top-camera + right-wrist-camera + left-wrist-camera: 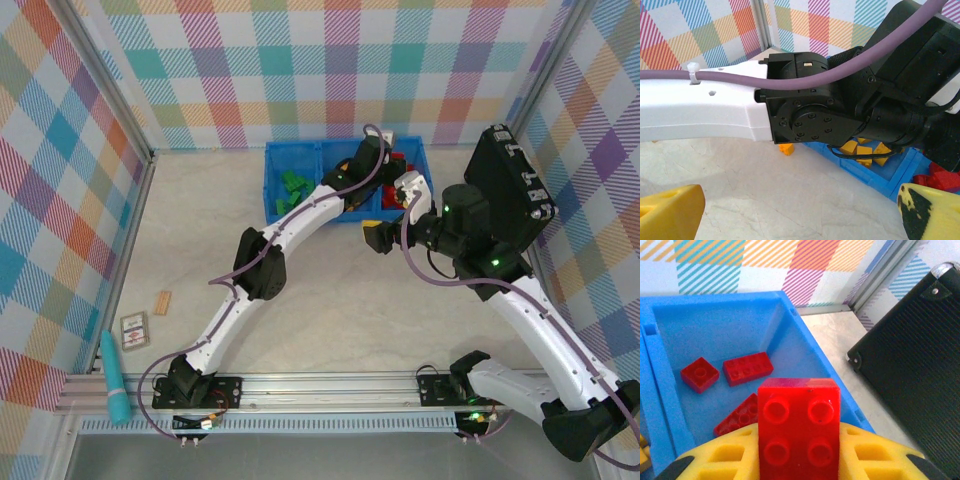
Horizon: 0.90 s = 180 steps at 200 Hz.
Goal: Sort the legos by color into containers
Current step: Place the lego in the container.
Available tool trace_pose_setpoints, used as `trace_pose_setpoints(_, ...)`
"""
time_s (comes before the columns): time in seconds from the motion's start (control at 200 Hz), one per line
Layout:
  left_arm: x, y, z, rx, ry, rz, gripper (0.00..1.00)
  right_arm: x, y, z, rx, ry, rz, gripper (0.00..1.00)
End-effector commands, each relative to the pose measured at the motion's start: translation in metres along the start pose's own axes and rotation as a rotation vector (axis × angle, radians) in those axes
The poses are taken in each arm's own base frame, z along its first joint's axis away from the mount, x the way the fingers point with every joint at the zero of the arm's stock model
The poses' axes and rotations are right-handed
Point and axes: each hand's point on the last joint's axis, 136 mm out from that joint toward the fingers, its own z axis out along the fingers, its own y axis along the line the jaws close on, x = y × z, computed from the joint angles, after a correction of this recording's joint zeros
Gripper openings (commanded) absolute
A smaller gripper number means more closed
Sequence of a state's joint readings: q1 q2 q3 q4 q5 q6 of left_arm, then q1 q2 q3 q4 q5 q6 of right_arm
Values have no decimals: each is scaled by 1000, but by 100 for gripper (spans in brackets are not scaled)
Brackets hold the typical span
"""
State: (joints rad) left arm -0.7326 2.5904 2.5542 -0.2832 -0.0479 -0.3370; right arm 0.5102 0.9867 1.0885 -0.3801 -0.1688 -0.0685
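At the far left of the table (330, 300) a teal tube (113, 375) lies by the near rail, with a small printed card (134, 331) and a wooden block (162, 301) just beyond it. Farther back stands the blue tray (272, 185); green bricks (292, 190) sit in its left compartment. Yellow-orange bricks (864, 150) lie in the middle compartment, and a single orange brick (786, 148) rests on the table just outside the tray's near wall. The left arm reaches over the tray, and the left gripper (799, 462) is pinched on a red brick (799, 427), studs toward the camera, between its yellow fingers (725, 457). The brick appears to hang above the right compartment, where more red bricks (747, 368) lie. In front of the tray's near edge, the right gripper (800, 212) has its fingertips spread wide with nothing between them. The black case (920, 380) stands just right of the tray.
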Motion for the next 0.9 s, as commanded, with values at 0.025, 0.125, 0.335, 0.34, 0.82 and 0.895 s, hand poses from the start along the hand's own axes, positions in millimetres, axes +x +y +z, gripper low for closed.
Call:
trace_pose_setpoints(0.025,-25,-1,3,4,-116,-29,20,-20,5,-6,-14,-65,-40,99)
trace_pose_setpoints(0.125,-26,5,7,-20,-134,-33,20,-19,4,-8,-6,-67,-40,99)
trace_pose_setpoints(0.335,-32,19,8,-40,-150,-43,43,-13,3,-6,-6,-49,-36,99)
trace_pose_setpoints(0.34,-33,19,8,-40,-150,-44,43,-13,3,-6,-6,-49,-35,99)
trace_pose_setpoints(0.82,-93,30,-55,-81,-141,47,44,-8,9,-7,-41,-2,-23,99)
trace_pose_setpoints(0.895,-98,38,-86,-121,-93,83,44,-7,7,-11,-20,-6,-60,99)
